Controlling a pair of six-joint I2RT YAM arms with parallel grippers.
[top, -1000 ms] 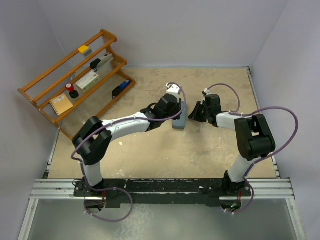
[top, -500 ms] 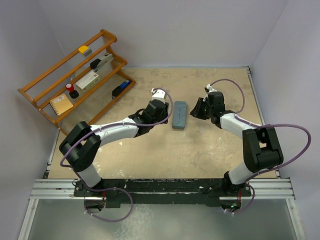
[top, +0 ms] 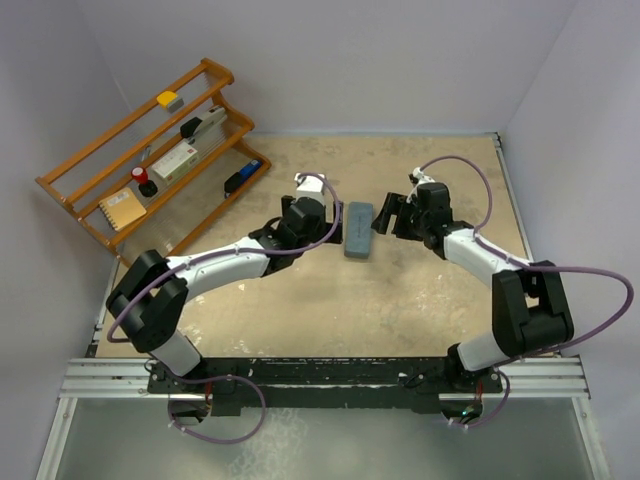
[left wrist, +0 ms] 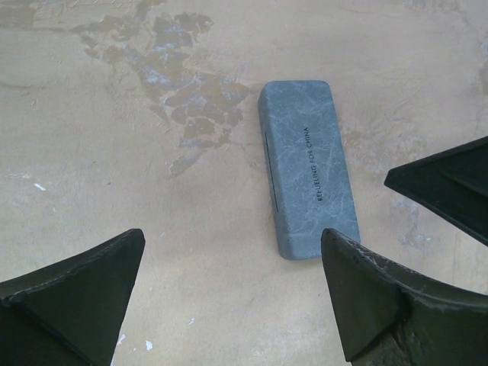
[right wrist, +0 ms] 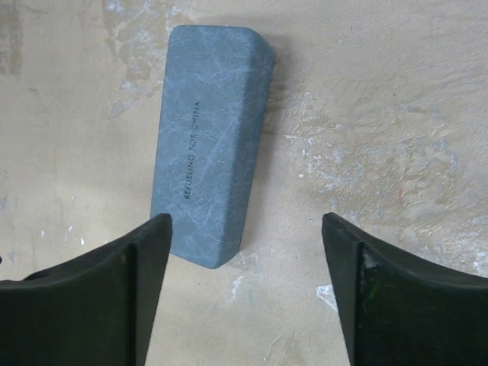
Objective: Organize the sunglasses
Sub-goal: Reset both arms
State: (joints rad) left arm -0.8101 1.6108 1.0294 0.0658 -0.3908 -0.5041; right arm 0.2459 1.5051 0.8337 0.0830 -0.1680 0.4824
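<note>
Grey sunglasses case [top: 359, 229] is closed, flat on the table [top: 400, 300], mid-table between my two grippers, neither touching it. Left gripper [top: 322, 224] jaws wide apart, empty. Right gripper [top: 393, 218] apart too, empty. Reads like a back-off step: pull straight away, don't clip the case. Wrist cams show lid lettering and side seam. Only the top cam shows the wooden rack [top: 213, 70], far left.

Grey glasses case [right wrist: 210, 145] flat on table [right wrist: 396, 114], fingers [right wrist: 84, 305] apart

There are 1 grey sunglasses case [top: 359, 229], 1 wooden rack [top: 120, 125] bearing 6 small items [top: 175, 160], and 2 grippers, left gripper [left wrist: 232, 236] and right gripper [right wrist: 245, 221].
</note>
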